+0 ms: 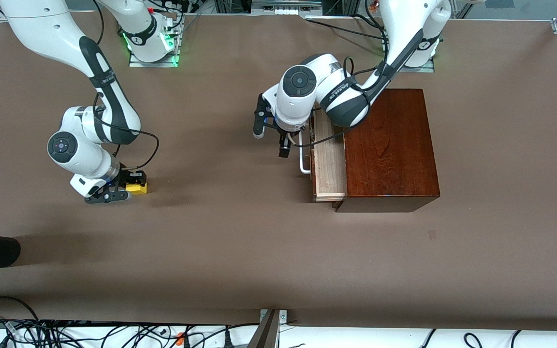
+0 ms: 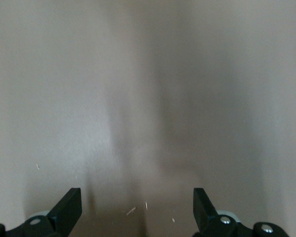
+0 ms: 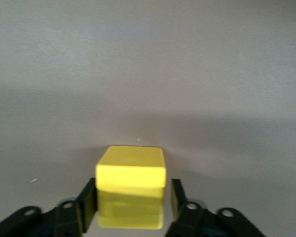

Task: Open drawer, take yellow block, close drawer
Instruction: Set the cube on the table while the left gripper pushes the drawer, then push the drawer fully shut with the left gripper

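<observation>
Though small, the yellow block looks rigid, light and smooth-faced; best taken square across two flat sides. It sits on the table toward the right arm's end, well apart from the drawer, which stands partly pulled out; right gripper brackets the block, fingers just off its sides, slightly parted; left gripper hangs spread wide beside the white handle, holding nothing.

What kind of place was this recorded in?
Most likely a robotics lab bench, not a home. Two white arms are bolted to a brown-covered table, loose cables run along its edge nearest the front camera, and the only props are a wooden box and a yellow block.
</observation>
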Controlling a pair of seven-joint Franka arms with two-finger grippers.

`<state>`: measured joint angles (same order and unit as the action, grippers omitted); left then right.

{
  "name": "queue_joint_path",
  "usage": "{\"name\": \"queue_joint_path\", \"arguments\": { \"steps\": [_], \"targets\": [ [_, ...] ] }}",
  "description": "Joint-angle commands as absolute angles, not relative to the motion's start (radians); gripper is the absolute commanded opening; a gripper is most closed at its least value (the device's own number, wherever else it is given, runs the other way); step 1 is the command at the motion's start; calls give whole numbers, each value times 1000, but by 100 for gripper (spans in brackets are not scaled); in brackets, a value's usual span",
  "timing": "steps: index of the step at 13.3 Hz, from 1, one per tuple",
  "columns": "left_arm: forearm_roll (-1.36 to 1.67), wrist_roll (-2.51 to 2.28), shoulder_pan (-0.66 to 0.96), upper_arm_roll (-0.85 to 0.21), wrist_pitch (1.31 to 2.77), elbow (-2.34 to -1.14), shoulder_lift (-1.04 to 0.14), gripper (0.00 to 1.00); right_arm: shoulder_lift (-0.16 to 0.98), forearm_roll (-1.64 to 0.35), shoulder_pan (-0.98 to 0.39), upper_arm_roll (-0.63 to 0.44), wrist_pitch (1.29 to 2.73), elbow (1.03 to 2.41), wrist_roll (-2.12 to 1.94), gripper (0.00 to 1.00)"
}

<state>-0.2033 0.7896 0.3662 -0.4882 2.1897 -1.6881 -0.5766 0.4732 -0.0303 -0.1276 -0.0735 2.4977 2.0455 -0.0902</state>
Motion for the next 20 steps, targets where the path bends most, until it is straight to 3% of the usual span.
{"name": "queue_joint_path", "arguments": {
  "steps": [1, 3, 7, 12, 14, 17, 20],
  "targets": [
    [-297, 818, 319, -489, 2203, -1756, -538, 100, 434, -12, -123, -75, 2510, 2045, -100, 100],
    [-310, 836, 292, -492, 2178, -1769, -534, 100, 329, -9, -121, -77, 2434, 2028, -107, 100],
    [-308, 853, 230, -503, 2060, -1766, -482, 100, 120, -28, -121, -40, 2069, 1899, -48, 100],
    [-296, 853, 201, -503, 2026, -1766, -471, 100, 75, -28, -126, -9, 1627, 1579, 11, 100],
    [-269, 850, 199, -506, 2026, -1758, -466, 100, 75, -32, -126, -9, 1539, 1511, 67, 100],
    [-68, 809, 180, -503, 2002, -1752, -381, 100, 75, -32, -126, -9, 1525, 1499, 80, 100],
    [-12, 675, 137, -502, 1834, -1657, -318, 100, 80, -31, -126, -11, 1528, 1483, 77, 100]
  ]
}}
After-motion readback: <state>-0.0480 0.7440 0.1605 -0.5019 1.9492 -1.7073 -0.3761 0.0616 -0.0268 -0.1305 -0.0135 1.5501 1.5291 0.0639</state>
